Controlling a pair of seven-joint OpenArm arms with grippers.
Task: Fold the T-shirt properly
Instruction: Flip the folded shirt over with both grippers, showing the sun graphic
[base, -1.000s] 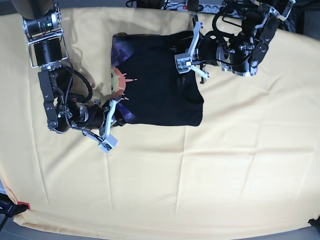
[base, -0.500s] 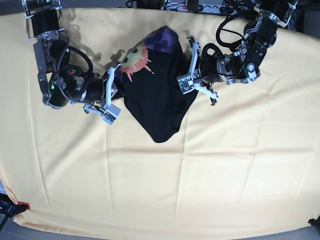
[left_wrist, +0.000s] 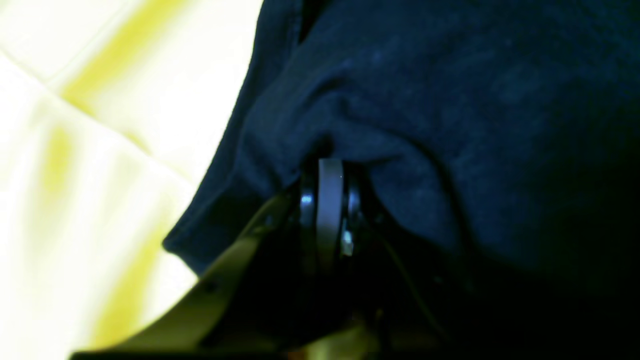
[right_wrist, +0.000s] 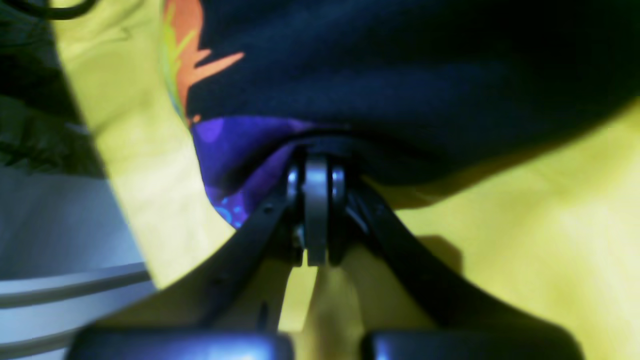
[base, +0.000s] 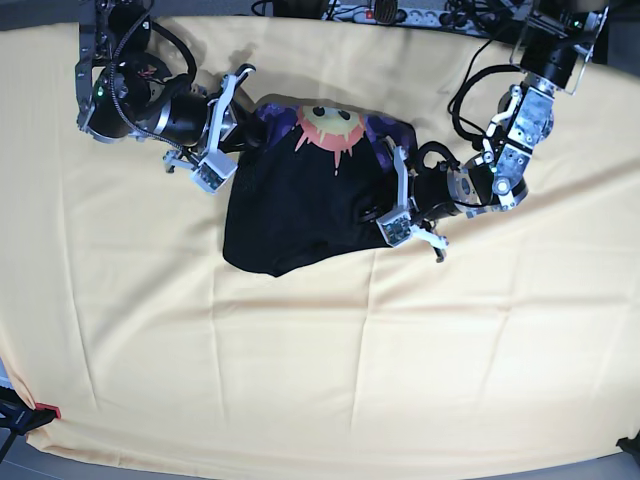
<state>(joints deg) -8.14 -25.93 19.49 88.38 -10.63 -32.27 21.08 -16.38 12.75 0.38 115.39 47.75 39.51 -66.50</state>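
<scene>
A pale yellow cloth (base: 300, 380) covers the counter. The T-shirt (base: 300, 210) hangs folded above it, between both arms; left gripper (base: 400, 205) and right gripper (base: 222, 130) each clench its edge.

We count one T-shirt (base: 300, 205), one yellow cloth (base: 320, 360) spread over the bench, two arms, each ending in one hand: the left hand (base: 400, 205) and the right hand (base: 222, 130).
</scene>
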